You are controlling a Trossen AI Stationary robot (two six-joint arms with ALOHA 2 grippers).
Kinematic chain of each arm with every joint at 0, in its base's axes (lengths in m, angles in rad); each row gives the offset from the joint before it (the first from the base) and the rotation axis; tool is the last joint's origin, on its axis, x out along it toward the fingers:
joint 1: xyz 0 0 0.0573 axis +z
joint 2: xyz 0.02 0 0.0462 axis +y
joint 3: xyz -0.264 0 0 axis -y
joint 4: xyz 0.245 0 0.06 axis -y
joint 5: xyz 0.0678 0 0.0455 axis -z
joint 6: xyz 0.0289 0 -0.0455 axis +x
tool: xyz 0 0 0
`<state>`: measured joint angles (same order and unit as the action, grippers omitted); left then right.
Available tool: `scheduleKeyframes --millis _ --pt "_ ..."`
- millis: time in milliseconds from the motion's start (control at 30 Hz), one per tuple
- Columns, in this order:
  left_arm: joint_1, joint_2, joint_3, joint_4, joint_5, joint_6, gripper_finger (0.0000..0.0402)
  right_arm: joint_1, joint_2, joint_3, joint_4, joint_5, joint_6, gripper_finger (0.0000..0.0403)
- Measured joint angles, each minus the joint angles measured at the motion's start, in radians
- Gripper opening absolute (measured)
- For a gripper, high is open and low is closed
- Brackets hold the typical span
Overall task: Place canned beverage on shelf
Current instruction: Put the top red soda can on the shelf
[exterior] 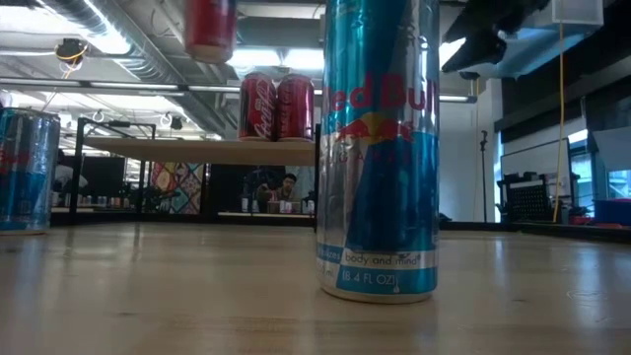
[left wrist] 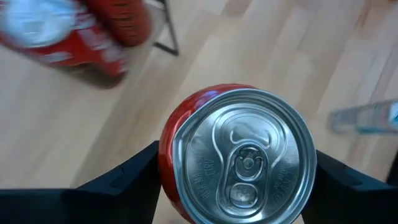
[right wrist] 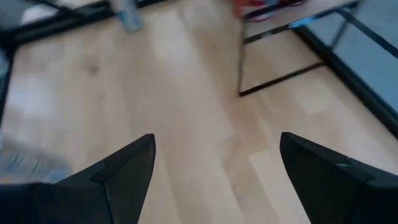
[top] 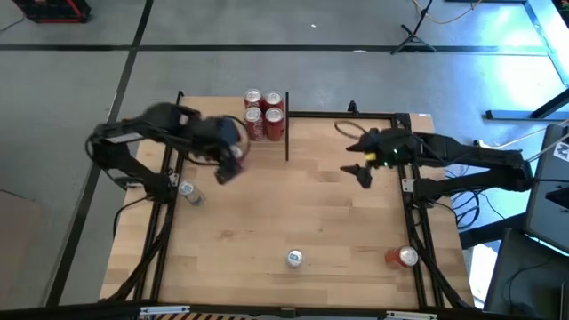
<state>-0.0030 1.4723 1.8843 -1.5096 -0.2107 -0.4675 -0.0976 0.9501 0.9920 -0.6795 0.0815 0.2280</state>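
Four cans (top: 263, 116) sit on the shelf (top: 286, 133), I've got a fifth red can (left wrist: 239, 152) clamped in my left gripper (top: 230, 164) beside it, still unplaced; right gripper (top: 360, 169) waits open, empty.

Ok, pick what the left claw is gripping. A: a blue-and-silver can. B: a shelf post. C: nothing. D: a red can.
D: the left wrist view shows the left claw closed on a red can, held above the table.
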Motion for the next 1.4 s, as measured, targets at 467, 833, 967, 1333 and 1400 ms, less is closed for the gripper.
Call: scheduleKeyframes --millis 467,833,967,1333,1400 --pt "0.460 -0.170 -0.039 -0.040 0.095 0.486 0.0269 -0.224 0.014 0.014 0.050 -0.048 0.059 0.0333" --pt "0.865 -0.109 -0.240 0.209 0.411 0.756 0.0269 -0.278 0.032 0.014 0.054 -0.072 0.002 0.0333" --pt "0.945 -0.057 -0.291 0.281 0.512 0.785 0.0269 -0.279 0.032 0.014 0.052 -0.074 -0.003 0.0333" --pt "0.970 0.044 -0.283 0.288 0.521 0.839 0.0269 -0.278 0.037 0.013 0.035 -0.074 -0.015 0.0333" --pt "0.969 0.049 -0.283 0.291 0.519 0.860 0.0269 -0.278 0.037 0.013 0.033 -0.074 -0.015 0.0333"
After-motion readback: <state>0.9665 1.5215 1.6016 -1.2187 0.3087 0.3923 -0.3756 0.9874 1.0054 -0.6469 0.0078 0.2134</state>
